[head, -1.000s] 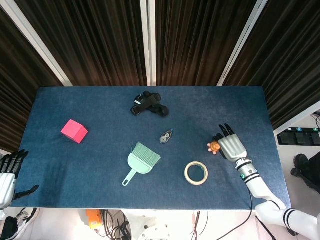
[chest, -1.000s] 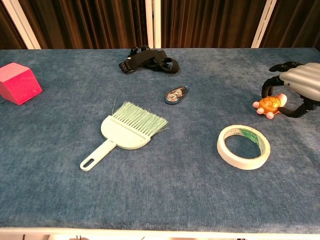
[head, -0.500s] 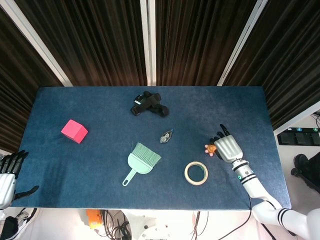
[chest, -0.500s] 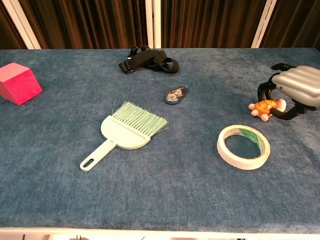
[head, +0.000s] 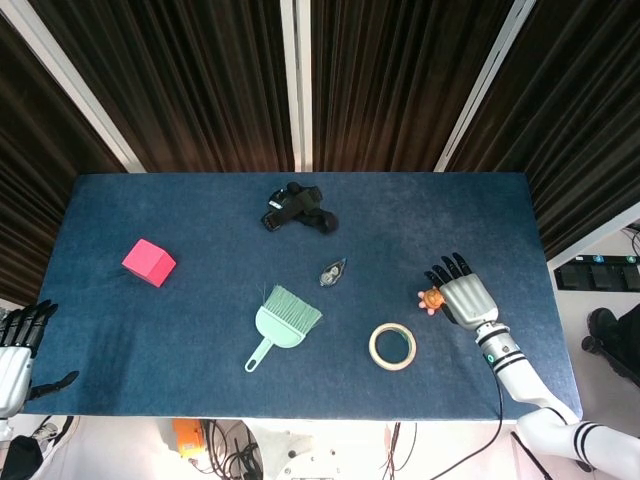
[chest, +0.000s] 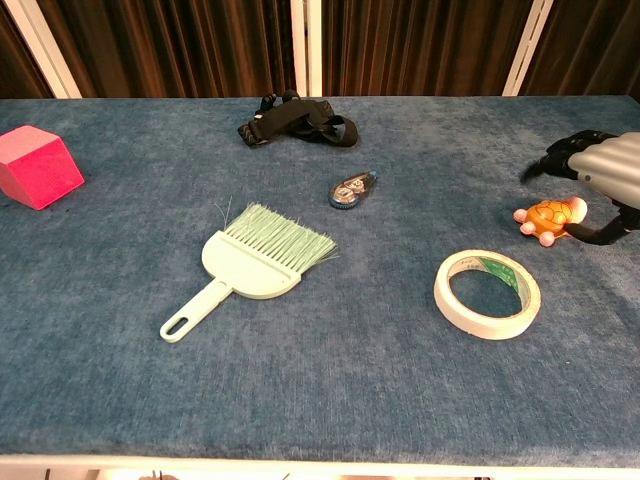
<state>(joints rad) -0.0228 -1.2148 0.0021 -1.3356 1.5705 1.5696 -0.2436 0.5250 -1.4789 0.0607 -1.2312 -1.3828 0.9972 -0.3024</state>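
Observation:
A small orange toy turtle (head: 431, 299) (chest: 548, 217) lies on the blue table (head: 180, 215) near its right edge. My right hand (head: 462, 297) (chest: 605, 170) is just to the right of it, fingers spread and lifted off it, thumb curving close beside it. It holds nothing. My left hand (head: 15, 350) hangs off the table's front left corner with fingers apart and nothing in it; the chest view does not show it.
A roll of tape (head: 392, 346) (chest: 487, 293) lies front-left of the turtle. A green hand brush (head: 284, 322) (chest: 255, 262) and a small tape dispenser (head: 333, 271) (chest: 352, 189) sit mid-table. A black strap (head: 296, 207) (chest: 297, 127) lies at the back, a pink cube (head: 148, 262) (chest: 35, 167) at the left.
My right hand's fingers, curled around the turtle before, have opened and lifted off it. Hand and turtle shifted slightly right. The left hand has not moved.

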